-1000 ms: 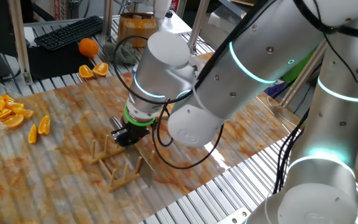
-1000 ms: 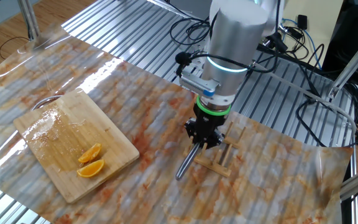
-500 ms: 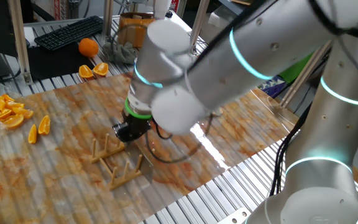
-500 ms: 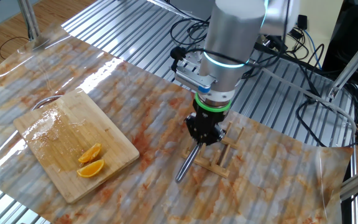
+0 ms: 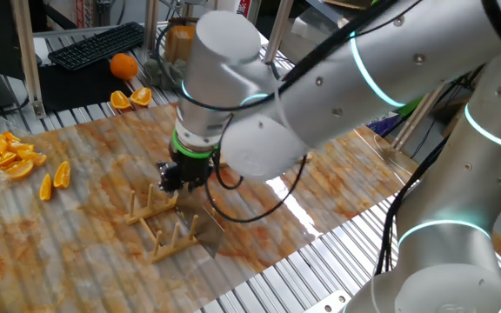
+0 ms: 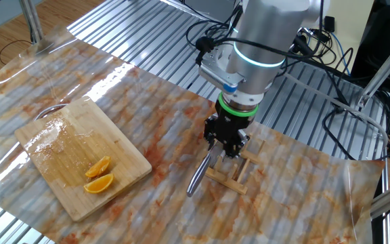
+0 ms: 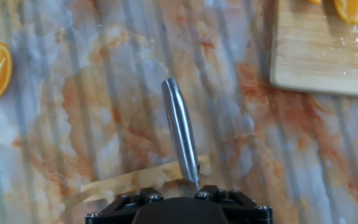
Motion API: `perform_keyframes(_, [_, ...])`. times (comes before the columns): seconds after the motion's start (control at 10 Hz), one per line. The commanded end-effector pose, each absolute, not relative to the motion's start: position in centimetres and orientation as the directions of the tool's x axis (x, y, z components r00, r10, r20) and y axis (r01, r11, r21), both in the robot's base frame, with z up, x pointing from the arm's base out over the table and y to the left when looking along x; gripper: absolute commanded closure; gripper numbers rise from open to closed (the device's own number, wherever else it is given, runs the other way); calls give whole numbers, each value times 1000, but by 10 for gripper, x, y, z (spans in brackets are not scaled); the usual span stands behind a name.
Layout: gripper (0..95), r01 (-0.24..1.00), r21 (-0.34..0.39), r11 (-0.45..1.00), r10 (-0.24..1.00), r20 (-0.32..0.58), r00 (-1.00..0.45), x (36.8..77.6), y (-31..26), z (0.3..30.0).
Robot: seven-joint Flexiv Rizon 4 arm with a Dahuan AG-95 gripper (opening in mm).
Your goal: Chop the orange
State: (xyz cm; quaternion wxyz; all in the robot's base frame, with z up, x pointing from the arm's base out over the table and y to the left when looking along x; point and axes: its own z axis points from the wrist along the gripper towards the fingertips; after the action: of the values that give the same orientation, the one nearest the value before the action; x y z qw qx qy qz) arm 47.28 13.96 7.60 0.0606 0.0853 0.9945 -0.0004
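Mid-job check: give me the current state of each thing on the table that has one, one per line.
Black two-finger gripper: partly open, over the rack.
Steel-bladed knife: released, blade angled down past the rack.
Small wooden slatted rack: flat on the mat.
Two cut orange pieces: lying on the board, untouched.
Wooden cutting board: flat, wet-looking patch.
Whole round orange: uncut.
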Motion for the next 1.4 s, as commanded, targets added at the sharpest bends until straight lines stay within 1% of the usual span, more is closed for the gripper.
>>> perform_keyframes(0.1, [0, 174, 11, 985, 174, -109, -979, 475, 140, 61])
perform_keyframes(0.3, [0, 179, 5, 984, 179, -87, -980, 475, 139, 71])
perform_keyframes(0.4, [0, 199, 9, 980, 199, -73, -977, 476, 138, 82])
perform_keyframes(0.6, [0, 217, 12, 976, 217, -69, -974, 476, 136, 94])
perform_keyframes(0.7, [190, 225, 18, 974, 226, -67, -972, 478, 135, 99])
perform_keyframes(1.1, [190, 261, 34, 965, 262, -66, -963, 484, 130, 111])
perform_keyframes(1.4, [190, 239, 38, 970, 241, -72, -968, 497, 109, 118])
